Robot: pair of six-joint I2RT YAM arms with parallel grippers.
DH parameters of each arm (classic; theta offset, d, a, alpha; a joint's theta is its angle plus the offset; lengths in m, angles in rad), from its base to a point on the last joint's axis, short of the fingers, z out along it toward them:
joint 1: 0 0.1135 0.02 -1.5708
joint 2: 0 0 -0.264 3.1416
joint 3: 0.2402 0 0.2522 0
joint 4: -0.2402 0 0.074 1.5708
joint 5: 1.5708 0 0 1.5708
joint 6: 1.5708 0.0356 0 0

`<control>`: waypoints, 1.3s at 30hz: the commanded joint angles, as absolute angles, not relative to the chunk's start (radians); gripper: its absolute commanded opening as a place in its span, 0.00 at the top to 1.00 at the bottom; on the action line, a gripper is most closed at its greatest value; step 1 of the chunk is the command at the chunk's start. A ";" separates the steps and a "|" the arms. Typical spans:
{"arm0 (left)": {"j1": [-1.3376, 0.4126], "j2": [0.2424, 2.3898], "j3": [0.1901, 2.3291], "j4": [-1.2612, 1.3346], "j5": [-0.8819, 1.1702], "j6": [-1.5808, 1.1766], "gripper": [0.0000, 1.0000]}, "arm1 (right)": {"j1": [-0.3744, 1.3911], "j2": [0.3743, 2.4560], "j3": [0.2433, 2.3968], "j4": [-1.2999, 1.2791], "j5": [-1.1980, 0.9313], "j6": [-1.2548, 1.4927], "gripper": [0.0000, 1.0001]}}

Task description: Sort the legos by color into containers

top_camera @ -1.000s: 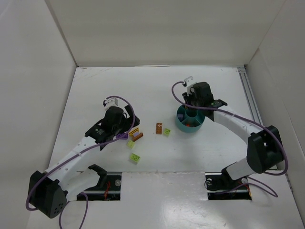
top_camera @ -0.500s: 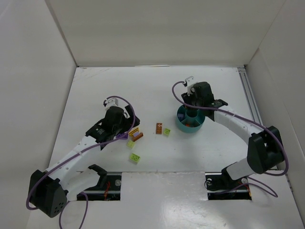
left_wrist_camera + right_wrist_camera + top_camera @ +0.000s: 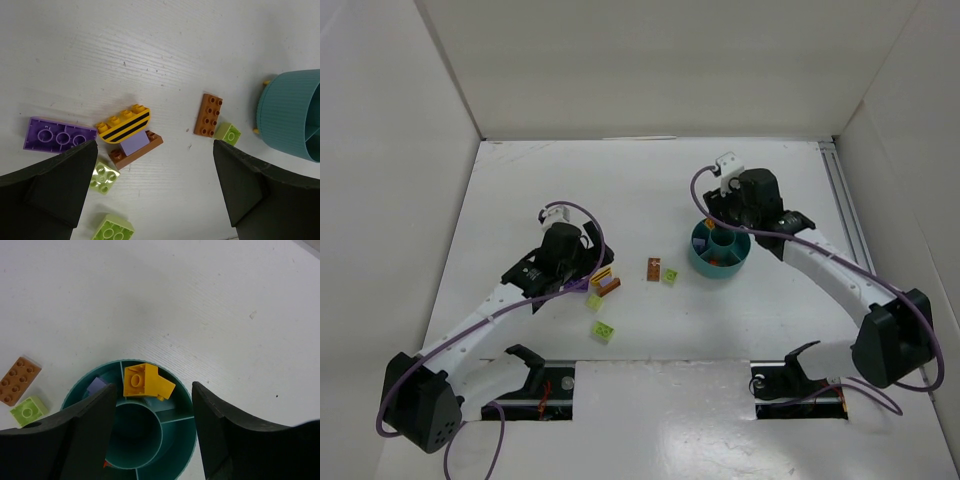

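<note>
The left arm [image 3: 485,318] and right arm [image 3: 830,270] are built of white links joined by black housings, and a purple cable [image 3: 596,236] is looped along each. A small white block [image 3: 554,213] is mounted behind the left hand [image 3: 580,276] and right hand [image 3: 720,226]; wedge-shaped matte black fingers [image 3: 50,190] are fitted.

White table [image 3: 620,190] carries a teal bowl [image 3: 285,115] and loose legos [image 3: 131,123], perhaps seven.
</note>
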State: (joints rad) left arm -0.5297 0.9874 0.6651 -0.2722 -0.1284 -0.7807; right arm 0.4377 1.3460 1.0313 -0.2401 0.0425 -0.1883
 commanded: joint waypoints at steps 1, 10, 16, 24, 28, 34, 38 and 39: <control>-0.526 0.983 0.693 -0.252 -0.124 -0.758 0.00 | 0.430 1.302 1.028 -0.227 0.020 -0.209 0.33; -0.526 1.034 0.703 -0.262 -0.124 -0.758 0.00 | 0.430 1.120 0.913 -0.207 -0.040 -0.241 0.01; -0.526 1.132 0.735 -0.243 -0.147 -0.706 0.00 | 0.430 1.016 0.822 -0.212 -0.049 -0.253 0.01; -0.537 1.259 0.779 -0.230 -0.147 -0.566 0.01 | 0.430 1.025 0.804 -0.259 -0.031 -0.272 0.01; -0.548 1.321 0.788 -0.221 -0.147 -0.523 0.06 | 0.420 1.043 0.804 -0.259 -0.054 -0.290 0.01; -0.557 1.376 0.788 -0.201 -0.137 -0.494 0.19 | 0.402 1.063 0.804 -0.259 -0.097 -0.311 0.01; -0.566 1.376 0.788 -0.190 -0.123 -0.494 0.31 | 0.391 1.112 0.825 -0.241 -0.087 -0.298 0.01; -0.566 1.376 0.779 -0.190 -0.123 -0.494 0.33 | 0.379 1.121 0.825 -0.241 -0.087 -0.288 0.01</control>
State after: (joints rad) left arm -0.5568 1.3838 0.7528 -0.2150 -0.1303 -0.5129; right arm 0.3981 1.0988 0.8032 -0.2695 -0.0723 -0.2935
